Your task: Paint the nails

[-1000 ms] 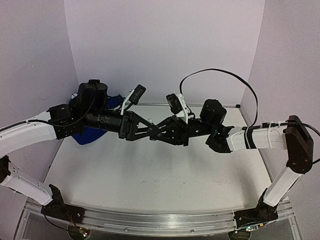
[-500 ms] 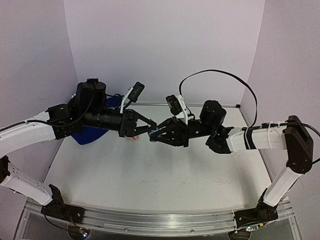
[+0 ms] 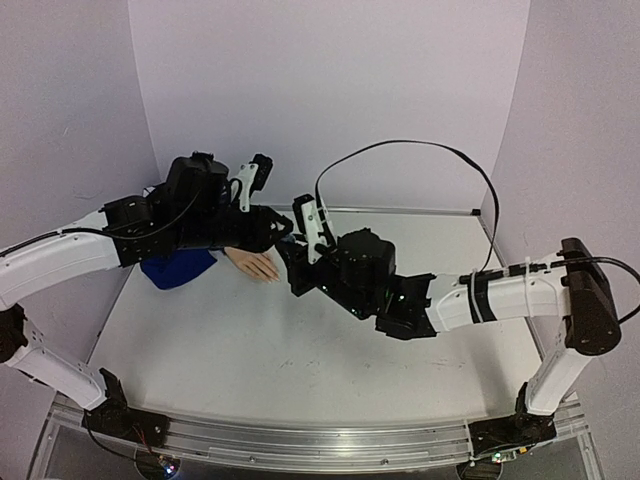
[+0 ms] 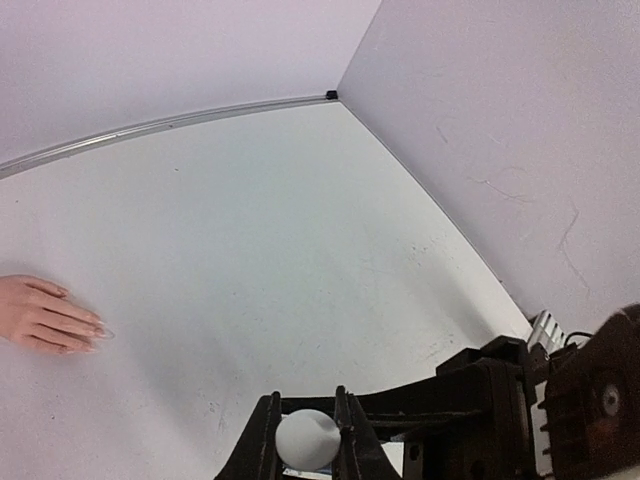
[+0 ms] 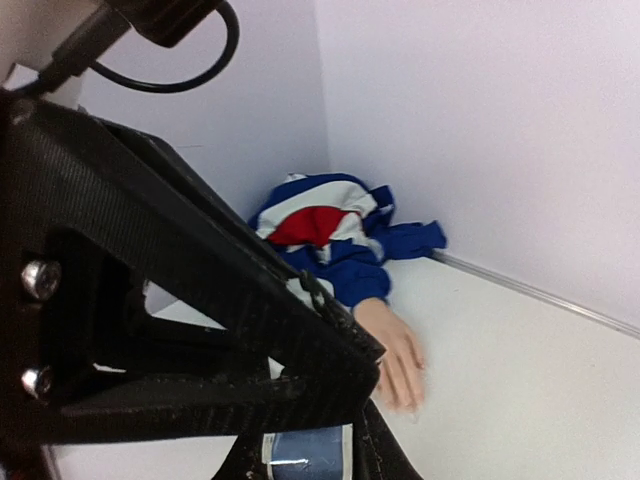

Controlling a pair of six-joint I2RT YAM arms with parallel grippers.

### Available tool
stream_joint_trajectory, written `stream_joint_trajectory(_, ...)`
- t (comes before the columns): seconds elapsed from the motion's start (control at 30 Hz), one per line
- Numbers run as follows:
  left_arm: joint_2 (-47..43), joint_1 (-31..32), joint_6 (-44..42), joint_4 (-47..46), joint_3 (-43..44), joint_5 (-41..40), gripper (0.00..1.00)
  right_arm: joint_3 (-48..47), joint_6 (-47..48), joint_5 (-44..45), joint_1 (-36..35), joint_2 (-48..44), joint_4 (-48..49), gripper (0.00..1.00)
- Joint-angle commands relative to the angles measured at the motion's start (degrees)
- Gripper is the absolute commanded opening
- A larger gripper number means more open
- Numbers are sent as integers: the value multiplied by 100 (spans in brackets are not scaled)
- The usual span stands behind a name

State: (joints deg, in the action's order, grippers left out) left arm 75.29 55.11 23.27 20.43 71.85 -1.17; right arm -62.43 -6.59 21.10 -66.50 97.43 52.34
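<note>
Clamps a round white cap [image 4: 308, 440] in the left gripper [image 4: 305, 412], fingers narrow and snug on both its sides. Pinches a blue bottle [image 5: 305, 455] in the right gripper [image 5: 308, 438] likewise, at the bottom edge of the right wrist view, only part of it showing. Sets the two grippers close together in the top view, the left one farther back, the right one just in front of it; cannot tell from there whether cap and bottle touch. Differs from half a second ago, when both met tip to tip over the middle of the table [image 3: 300, 360] with a glimpse of blue between them: has the left gripper pulled back toward its own side and the right arm swung well leftward after it. Uncovers the hand [image 3: 254, 265], hidden a second ago and barely peeking out half a second ago, now plain in the top view. Lies flat on the table just left of the right gripper, fingers pointing toward it, wrist running into the blue, red and white sleeve [image 5: 325, 225] bunched by the back left corner. Shows the nails [image 4: 98, 331] at the fingertips at the far left of the left wrist view, well apart from the cap; too small to tell any paint on them.
</note>
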Motion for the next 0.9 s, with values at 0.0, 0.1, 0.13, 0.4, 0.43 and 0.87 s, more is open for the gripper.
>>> stream_joint_trajectory(0.0, 68, 193, -117, 212, 442, 64, 10, -472, 603, 1471, 228, 170, 170, 0)
stream_joint_trajectory(0.1, -97, 185, -283, -32, 321, 697, 32, -203, 879, -18, 313, -22, 351, 0)
stream_joint_trajectory(0.13, -173, 184, -320, -116, 234, 842, 41, -82, 882, -707, 397, -128, 362, 0)
stream_joint_trajectory(0.4, -985, -75, -445, -749, -487, 1912, 80, 660, -129, -5637, 1489, -1048, 458, 0)
stream_joint_trajectory(0.43, -1038, -155, -393, -817, -550, 2069, 81, 682, -279, -6157, 1582, -1104, 495, 0)
stream_joint_trajectory(0.87, -687, -174, -200, -1531, -379, 3652, 62, 478, -1448, -7823, 1696, -638, 1469, 0)
